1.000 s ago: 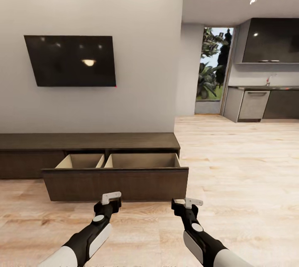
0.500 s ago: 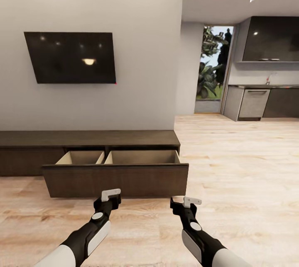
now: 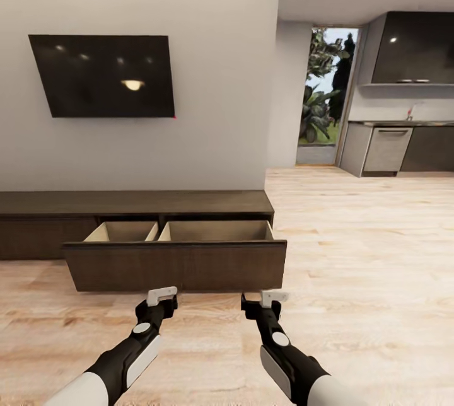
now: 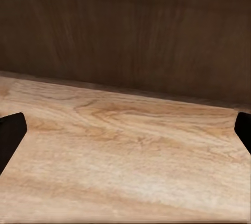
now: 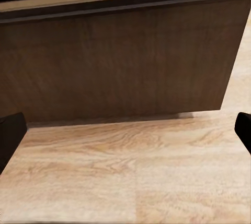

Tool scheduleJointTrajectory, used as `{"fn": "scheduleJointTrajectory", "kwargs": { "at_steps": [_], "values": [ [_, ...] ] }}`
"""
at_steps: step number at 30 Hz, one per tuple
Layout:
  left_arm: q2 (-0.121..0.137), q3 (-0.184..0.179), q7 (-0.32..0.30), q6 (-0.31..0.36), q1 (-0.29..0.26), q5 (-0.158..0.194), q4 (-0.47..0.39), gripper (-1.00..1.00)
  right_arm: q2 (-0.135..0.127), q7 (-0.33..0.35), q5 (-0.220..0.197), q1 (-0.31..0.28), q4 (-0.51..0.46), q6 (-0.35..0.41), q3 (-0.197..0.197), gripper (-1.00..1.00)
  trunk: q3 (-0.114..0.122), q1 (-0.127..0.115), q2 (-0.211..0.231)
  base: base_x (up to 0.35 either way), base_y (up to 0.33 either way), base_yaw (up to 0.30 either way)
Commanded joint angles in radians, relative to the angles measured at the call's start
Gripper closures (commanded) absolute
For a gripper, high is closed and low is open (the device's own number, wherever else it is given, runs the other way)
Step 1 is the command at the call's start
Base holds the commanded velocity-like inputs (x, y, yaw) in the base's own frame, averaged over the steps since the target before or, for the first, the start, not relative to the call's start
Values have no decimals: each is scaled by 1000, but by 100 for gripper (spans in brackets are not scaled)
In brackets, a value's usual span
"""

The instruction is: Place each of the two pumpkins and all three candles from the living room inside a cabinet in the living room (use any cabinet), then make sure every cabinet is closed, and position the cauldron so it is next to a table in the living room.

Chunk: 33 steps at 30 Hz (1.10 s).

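Two grippers hang low over the pale wood floor [image 3: 366, 255] just in front of the cabinet [image 3: 135, 203], the long dark-brown unit set against the grey wall under a black television [image 3: 104, 75]. The cabinet's wide drawer [image 3: 175, 263] stands pulled out toward the robot, its pale beige inside split by a divider into a smaller left compartment and a larger right one; what shows of both compartments is bare beige wall. The left gripper [image 3: 162, 294] sits just short of the drawer front, below its middle, and the right gripper [image 3: 273, 296] sits just short of the drawer's right end. In the left wrist view the dark finger tips [image 4: 10, 135] lie at the far edges of the frame with the floor and the drawer's brown face between them, so its jaws stand wide apart with nothing in them. The right wrist view reads the same way, black tips [image 5: 10, 132] at both edges, the drawer front and its right corner between them, jaws spread wide and empty. Beyond the cabinet's right end the floor runs on to a glass door [image 3: 326, 96] with greenery outside and dark kitchen units [image 3: 410, 147]
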Motion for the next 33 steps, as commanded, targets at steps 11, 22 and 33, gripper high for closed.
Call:
{"fn": "scheduleJointTrajectory", "kwargs": {
  "at_steps": [11, 22, 33],
  "values": [
    [5, -3, 7, -4, -1, 11, -4, -100, 2, 0, 0, -2, -2, -3, 7, -100, -28, 3, -2, 0, 0, 0],
    [9, -3, 6, -2, -1, 13, -20, -100, 3, 1, 0, -2, -3, -2, 7, -100, -28, 3, -2, 98, 32, 0],
    [10, -1, 6, -2, -1, 13, -21, -100, 3, 1, -1, -2, -1, -1, 5, -100, -28, 3, -2, 228, 81, 0]
  ]
}}
